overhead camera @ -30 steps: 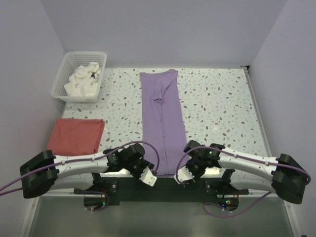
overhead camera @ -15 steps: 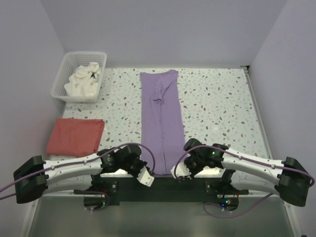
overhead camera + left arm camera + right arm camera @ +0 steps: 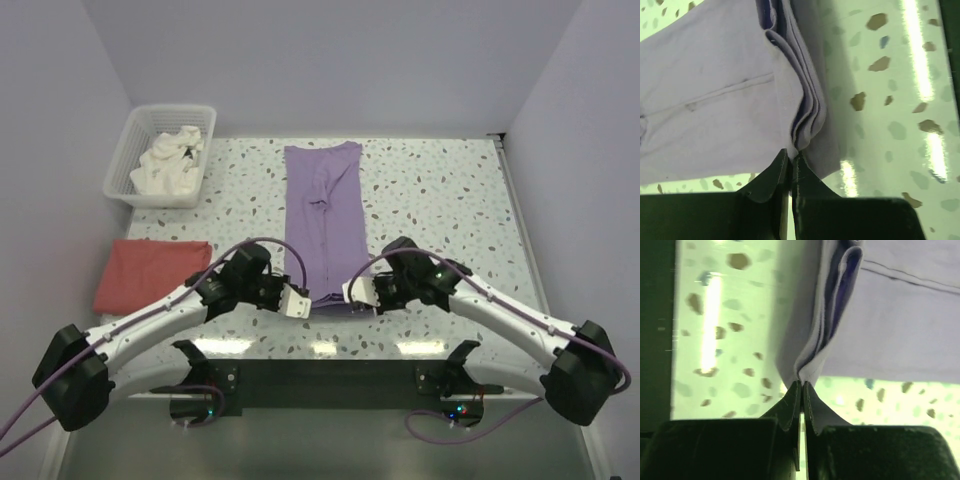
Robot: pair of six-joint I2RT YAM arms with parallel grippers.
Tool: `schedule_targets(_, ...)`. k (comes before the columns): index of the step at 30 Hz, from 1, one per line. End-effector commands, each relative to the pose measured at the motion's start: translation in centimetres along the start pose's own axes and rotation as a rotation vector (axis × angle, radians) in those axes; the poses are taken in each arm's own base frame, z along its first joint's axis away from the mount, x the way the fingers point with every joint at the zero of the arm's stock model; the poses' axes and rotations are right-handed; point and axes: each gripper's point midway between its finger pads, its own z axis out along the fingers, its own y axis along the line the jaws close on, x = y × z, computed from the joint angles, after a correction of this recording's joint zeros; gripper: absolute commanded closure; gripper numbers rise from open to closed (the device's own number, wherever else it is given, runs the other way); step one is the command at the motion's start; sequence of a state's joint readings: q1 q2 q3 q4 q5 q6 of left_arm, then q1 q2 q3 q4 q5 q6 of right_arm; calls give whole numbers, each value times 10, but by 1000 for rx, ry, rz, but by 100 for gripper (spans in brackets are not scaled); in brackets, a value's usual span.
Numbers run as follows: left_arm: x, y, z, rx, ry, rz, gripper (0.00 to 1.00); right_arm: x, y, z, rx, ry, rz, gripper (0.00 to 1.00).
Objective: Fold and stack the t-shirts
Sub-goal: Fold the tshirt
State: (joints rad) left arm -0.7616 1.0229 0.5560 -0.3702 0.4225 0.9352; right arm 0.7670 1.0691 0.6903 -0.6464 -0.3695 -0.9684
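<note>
A purple t-shirt point(image 3: 325, 215), folded into a long narrow strip, lies down the middle of the table. My left gripper point(image 3: 303, 303) is shut on its near left corner point(image 3: 800, 135), lifted off the table. My right gripper point(image 3: 353, 296) is shut on its near right corner point(image 3: 815, 362). Both corners are raised and the near end is curled back over the strip. A folded red t-shirt point(image 3: 153, 275) lies flat at the left. White t-shirts point(image 3: 170, 163) are bunched in a basket.
A white plastic basket point(image 3: 127, 152) stands at the far left corner. The speckled table point(image 3: 450, 200) runs to walls at the back and both sides. A dark mounting bar point(image 3: 320, 375) lies along the near edge.
Both grippers have moved away from the near edge toward the middle of the table, carrying the shirt's near end up and back over the strip.
</note>
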Motion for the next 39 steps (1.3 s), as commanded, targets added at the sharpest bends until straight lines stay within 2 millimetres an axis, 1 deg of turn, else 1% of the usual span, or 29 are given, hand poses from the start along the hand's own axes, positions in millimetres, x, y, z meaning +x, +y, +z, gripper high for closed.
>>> schedule_targets(1, -6, 47, -3, -80, -34, 58, 100, -20, -51, -7, 72, -84, -73, 100)
schedule_targets(4, 2, 74, -3, -132, -32, 62, 100, -18, -77, -9, 95, -94, -70, 100)
schedule_targets(5, 4, 84, 0, -135, -25, 56, 100, -14, -83, -4, 87, -90, -79, 100)
schedule_targets(6, 5, 95, 0, -156, -27, 59, 100, -11, -89, -2, 86, -88, -81, 100)
schedule_targets(7, 6, 114, -5, -188, -33, 58, 100, -10, -101, -6, 103, -95, -92, 100)
schedule_targets(8, 14, 119, 0, -175, -23, 41, 100, -5, -106, 2, 91, -88, -80, 100)
schedule_targets(9, 17, 127, 1, -181, -20, 40, 100, 2, -114, 1, 99, -83, -64, 100)
schedule_targets(10, 23, 137, 0, -191, -15, 41, 100, 0, -127, -3, 117, -89, -70, 100)
schedule_targets(11, 27, 148, 3, -190, -10, 40, 100, 1, -133, -1, 111, -96, -83, 100)
schedule_targets(12, 30, 155, 4, -195, -9, 43, 100, 12, -140, 3, 107, -84, -57, 100)
schedule_targets(13, 30, 171, 0, -224, -10, 48, 100, 10, -154, 1, 125, -90, -68, 100)
schedule_targets(14, 39, 174, 7, -209, -2, 32, 100, 11, -161, 2, 126, -96, -65, 100)
schedule_targets(15, 39, 189, 3, -231, -6, 38, 100, 17, -175, 4, 133, -93, -50, 100)
schedule_targets(16, 41, 196, 4, -234, -6, 36, 100, 18, -183, 3, 138, -98, -52, 100)
schedule_targets(17, 50, 198, 12, -220, 1, 18, 100, 20, -189, 4, 135, -98, -50, 100)
schedule_targets(18, 53, 203, 14, -221, 3, 13, 100, 30, -195, 10, 125, -94, -28, 100)
schedule_targets(19, 54, 217, 10, -243, 1, 20, 100, 27, -208, 7, 147, -101, -38, 100)
schedule_targets(20, 62, 219, 18, -232, 5, 4, 100, 28, -215, 9, 147, -101, -41, 100)
schedule_targets(21, 64, 225, 18, -237, 4, 2, 100, 31, -221, 9, 151, -104, -39, 100)
schedule_targets(22, 66, 237, 15, -256, 4, 4, 100, 33, -231, 12, 155, -104, -41, 100)
schedule_targets(23, 73, 239, 21, -247, 9, -5, 100, 34, -235, 14, 153, -106, -37, 100)
schedule_targets(24, 79, 244, 21, -251, 15, -15, 100, 32, -246, 11, 166, -110, -45, 100)
schedule_targets(25, 82, 253, 23, -257, 14, -17, 100, 38, -246, 19, 148, -107, -36, 100)
schedule_targets(27, 86, 266, 21, -272, 14, -22, 100, 40, -257, 20, 156, -108, -35, 100)
schedule_targets(29, 95, 267, 26, -259, 19, -43, 100, 47, -261, 30, 149, -103, -30, 100)
schedule_targets(31, 102, 270, 28, -260, 28, -46, 100, 50, -270, 29, 160, -101, -32, 100)
schedule_targets(32, 104, 272, 28, -264, 29, -41, 100, 54, -271, 36, 150, -100, -23, 100)
schedule_targets(33, 105, 275, 27, -268, 31, -35, 100, 54, -278, 33, 164, -99, -26, 100)
schedule_targets(39, 121, 276, 36, -261, 56, -52, 100, 65, -296, 45, 176, -80, -10, 100)
